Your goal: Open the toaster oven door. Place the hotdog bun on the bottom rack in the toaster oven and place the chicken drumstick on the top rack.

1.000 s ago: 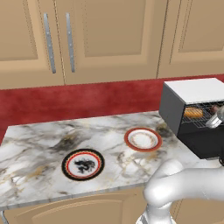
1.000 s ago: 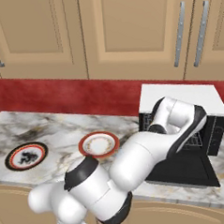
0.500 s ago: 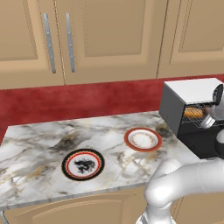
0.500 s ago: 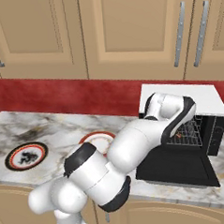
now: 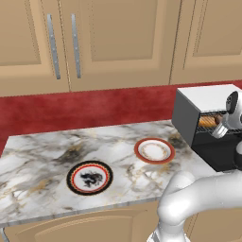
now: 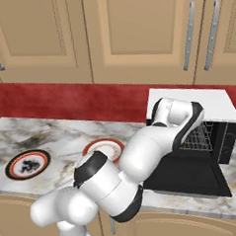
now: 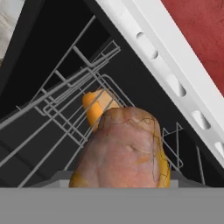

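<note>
I am reaching my arm into the toaster oven (image 5: 204,106), which is standing at the right edge of the left base view, on the marble counter (image 5: 42,156). Its flat white top is showing in the upper right of that frame. In the right base view the toaster oven door (image 6: 190,177) is lying open and flat, in the lower right part of the frame, and my white arm is crossing over it into the black box.

In the hand view the chicken drumstick (image 7: 124,153) is filling the lower middle of the frame, very close to the camera. It is lumpy and brown, and it is sitting where my finger tips rise, so it is covering them. My gripper is closed on the drumstick; the jaws themselves I am not seeing, only the meat between them.

Just behind the drumstick, toward the middle of the hand view, the hotdog bun (image 7: 97,107) is showing as an orange end among the thin wires. It is lying on a wire rack (image 7: 61,113) inside the oven. Which of the two racks this is, I cannot tell from this tilted view. In the left base view an orange strip is also showing inside the oven, at the right edge.

On the counter, in the middle of the left base view, two plates are standing apart: a red-rimmed plate (image 5: 154,151) nearer the oven and a dark-rimmed plate (image 5: 89,177) lower left of it.
</note>
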